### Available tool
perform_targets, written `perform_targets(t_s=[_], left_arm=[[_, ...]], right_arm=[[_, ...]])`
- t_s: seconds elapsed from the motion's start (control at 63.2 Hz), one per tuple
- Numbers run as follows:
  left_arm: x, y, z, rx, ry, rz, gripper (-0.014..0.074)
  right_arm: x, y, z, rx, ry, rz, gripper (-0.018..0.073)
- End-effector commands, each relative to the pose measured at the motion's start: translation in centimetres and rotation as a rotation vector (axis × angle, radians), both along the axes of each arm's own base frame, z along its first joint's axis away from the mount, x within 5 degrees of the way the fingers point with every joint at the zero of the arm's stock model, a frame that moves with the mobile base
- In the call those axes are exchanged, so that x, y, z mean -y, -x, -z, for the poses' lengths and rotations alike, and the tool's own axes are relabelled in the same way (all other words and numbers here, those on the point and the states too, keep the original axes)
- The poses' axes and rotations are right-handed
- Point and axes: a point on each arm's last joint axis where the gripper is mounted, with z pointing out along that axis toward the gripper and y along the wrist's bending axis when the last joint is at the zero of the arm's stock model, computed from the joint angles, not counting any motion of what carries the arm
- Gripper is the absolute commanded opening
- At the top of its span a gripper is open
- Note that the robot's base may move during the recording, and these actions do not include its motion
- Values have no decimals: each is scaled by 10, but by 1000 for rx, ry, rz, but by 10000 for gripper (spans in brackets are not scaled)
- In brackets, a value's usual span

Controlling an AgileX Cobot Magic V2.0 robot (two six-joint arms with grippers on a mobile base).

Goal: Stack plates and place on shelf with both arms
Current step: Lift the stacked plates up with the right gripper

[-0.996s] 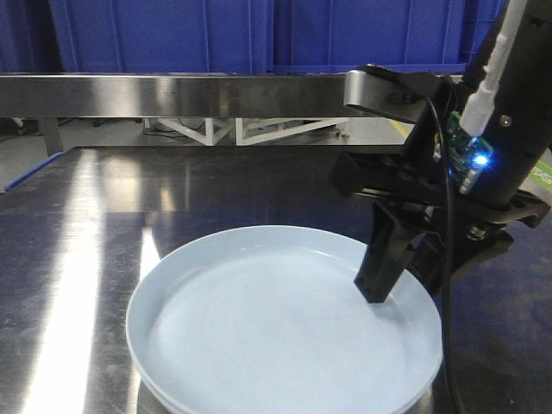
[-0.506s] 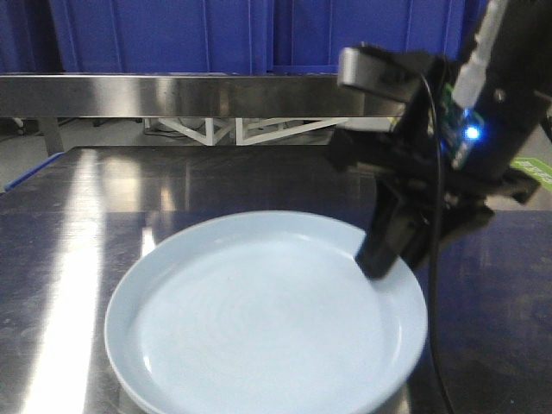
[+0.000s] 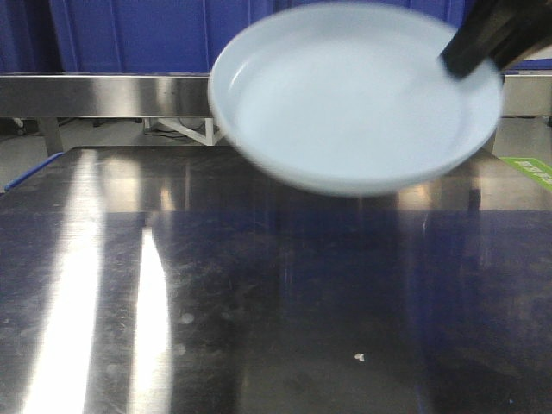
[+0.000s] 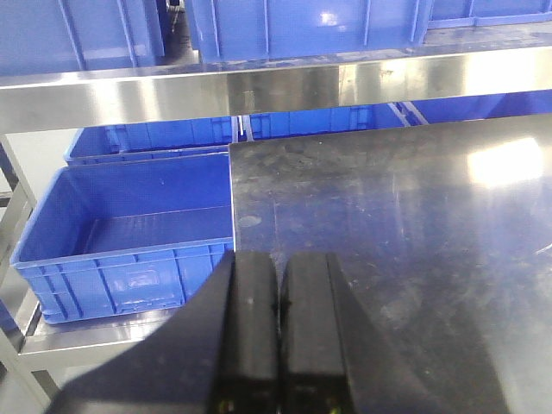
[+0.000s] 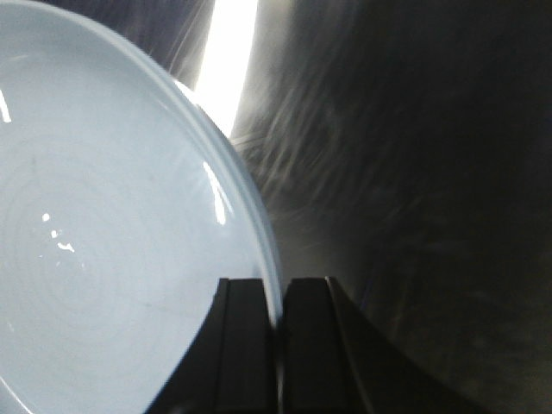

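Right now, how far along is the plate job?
Done: the plate is off the tabletop. In hand: the right gripper clamps its rim; the left gripper is shut, empty. Left: setting it on the shelf. No second plate is stacked underneath.

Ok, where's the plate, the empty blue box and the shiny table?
plate [image 3: 345, 103], front view, the middle of its inside.
blue box [image 4: 142, 228], left wrist view, its bare floor.
table [image 3: 259, 302], front view, the bare dark top near the middle.
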Motion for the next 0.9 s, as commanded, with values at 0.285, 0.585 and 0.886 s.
perform_targets(t_s=[0.285,0.585,0.886], left_arm=[[0,-1,-16,103,19,2,84],[0,-1,-16,103,19,2,84],[0,-1,-16,103,19,2,84]], right_arm=[[30,89,-79,453,-79,48,56],[46,142,-51,618,-125,97,56],[49,150,-32,602,-120,99,56]])
